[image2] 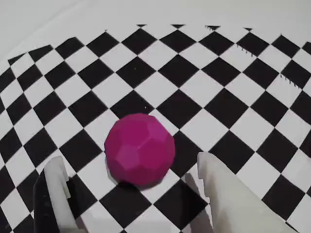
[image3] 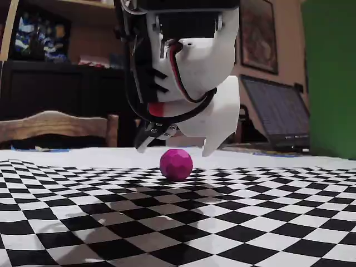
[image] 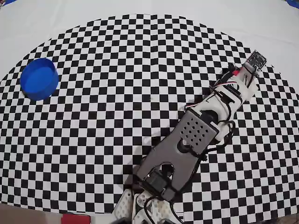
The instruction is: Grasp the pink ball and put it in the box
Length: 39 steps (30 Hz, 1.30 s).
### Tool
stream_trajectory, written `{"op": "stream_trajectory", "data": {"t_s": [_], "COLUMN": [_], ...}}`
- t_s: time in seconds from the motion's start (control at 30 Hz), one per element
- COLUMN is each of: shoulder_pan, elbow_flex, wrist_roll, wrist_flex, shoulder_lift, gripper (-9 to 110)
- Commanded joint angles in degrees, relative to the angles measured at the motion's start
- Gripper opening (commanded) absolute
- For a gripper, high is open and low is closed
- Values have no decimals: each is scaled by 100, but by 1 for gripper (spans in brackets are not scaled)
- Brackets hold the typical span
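The pink ball point(image2: 140, 149) is a faceted magenta sphere resting on the checkered cloth, and in the fixed view the pink ball point(image3: 176, 163) sits directly below my wrist. My gripper point(image2: 131, 160) is open, its white fingers point(image2: 58, 189) standing to either side of the ball and slightly nearer the camera, not touching it. In the fixed view the gripper point(image3: 176, 148) hangs just above the ball with its tips off the cloth. Overhead, the gripper point(image: 254, 63) is at the far right and hides the ball. The box point(image: 39, 78), a round blue container, stands at the far left.
The checkered cloth point(image: 140, 93) covers a white table and ends just beyond the gripper. A wide stretch of cloth separates arm and box. A red object point(image: 74, 218) lies at the near edge. Behind the table are a laptop point(image3: 272, 111) and a chair back point(image3: 55, 125).
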Motion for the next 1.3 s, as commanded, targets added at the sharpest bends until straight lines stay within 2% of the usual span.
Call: {"op": "stream_trajectory", "data": {"t_s": [0.0, 1.27], "shoulder_pan": [9, 123], "elbow_flex": [-396, -1811], "wrist_roll": [62, 62], "wrist_flex": [53, 308], "shoulder_lift": [18, -993], "gripper": [31, 31]}}
